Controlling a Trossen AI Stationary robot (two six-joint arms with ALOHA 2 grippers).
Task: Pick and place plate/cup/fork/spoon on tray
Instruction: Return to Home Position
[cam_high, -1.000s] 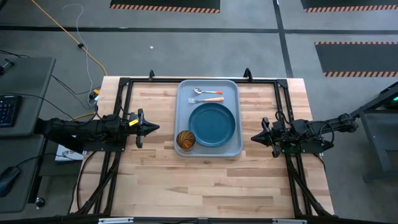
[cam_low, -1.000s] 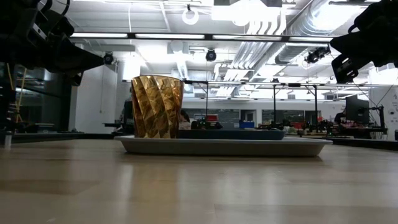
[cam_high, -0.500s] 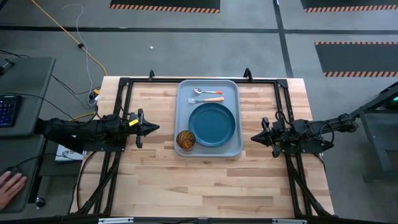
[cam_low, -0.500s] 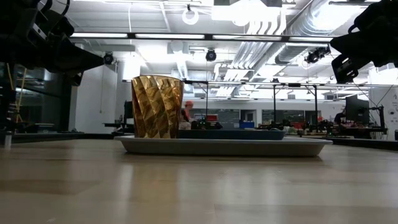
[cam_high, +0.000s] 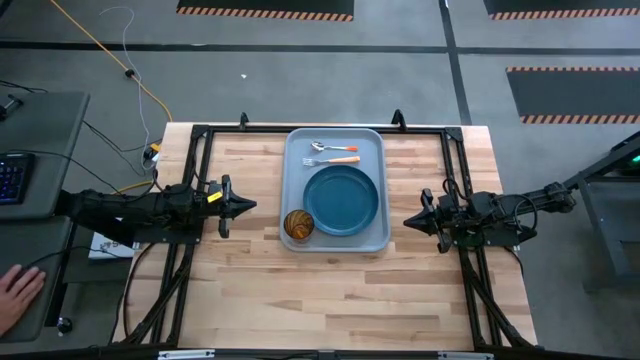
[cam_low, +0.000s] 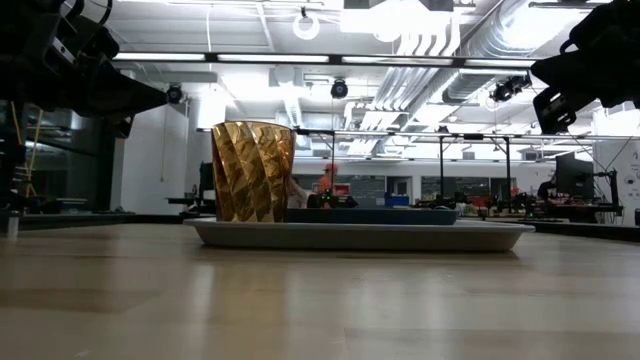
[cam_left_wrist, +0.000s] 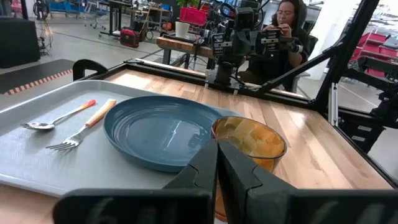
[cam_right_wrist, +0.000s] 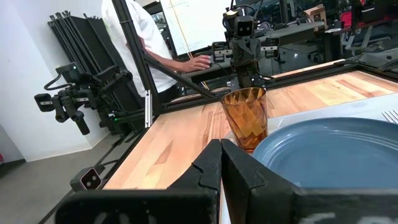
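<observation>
The pale grey-blue tray (cam_high: 296, 190) lies at the table's far middle. On it rest the teal-blue plate (cam_high: 342, 200), the amber cup (cam_high: 298, 225) upright at its near left corner, and the spoon (cam_high: 333, 147) and fork (cam_high: 332, 160) at its far end. My left gripper (cam_high: 252, 205) is shut and empty at the table's left, pointing at the tray. My right gripper (cam_high: 406, 221) is shut and empty at the table's right, also pointing at the tray. The cup (cam_left_wrist: 249, 140), plate (cam_left_wrist: 161, 130), fork (cam_left_wrist: 81, 129) and spoon (cam_left_wrist: 57, 117) show in the left wrist view.
A black frame (cam_high: 200, 135) runs along the table's left, far and right edges. A person's hand (cam_high: 15, 295) rests on a side desk left of the table. People show beyond the table (cam_left_wrist: 286, 25) (cam_right_wrist: 146, 31).
Both arms have kept still. A person's hand has come into view at the desk left of the table.
</observation>
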